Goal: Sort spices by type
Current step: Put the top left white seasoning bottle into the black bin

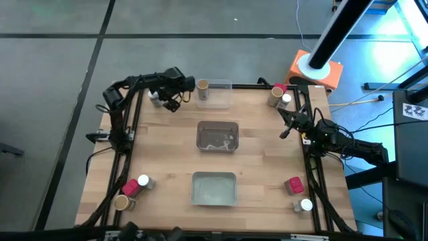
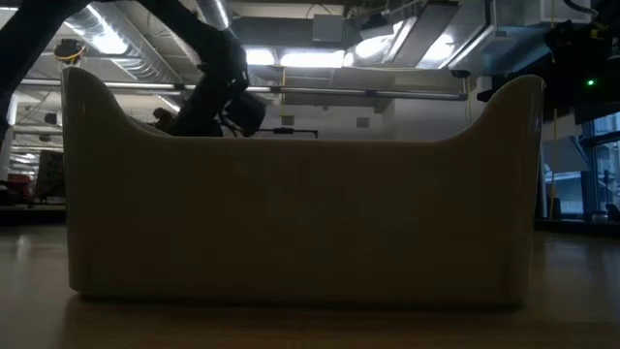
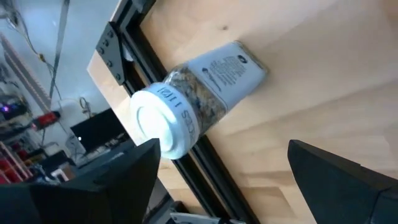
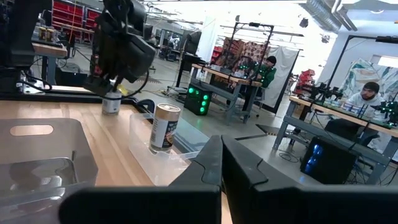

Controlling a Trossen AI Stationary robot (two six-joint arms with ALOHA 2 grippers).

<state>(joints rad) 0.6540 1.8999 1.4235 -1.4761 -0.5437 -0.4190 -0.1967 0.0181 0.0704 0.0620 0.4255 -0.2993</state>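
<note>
A small clear glass spice jar with a white round lid [image 3: 186, 99] stands at the upper left of the high view, on the far-left corner of the pale wooden table [image 1: 167, 147], beside the black frame rail. The left gripper [image 1: 168, 100] hangs over it with its two dark fingers [image 3: 118, 180] spread apart on either side, not touching it. Just to the right, a tan-topped brown cylinder [image 1: 202, 87] stands inside a clear rectangular tray [image 1: 224, 97]. The right gripper [image 1: 286, 130], fingers pressed together, hovers at the table's right edge.
</note>
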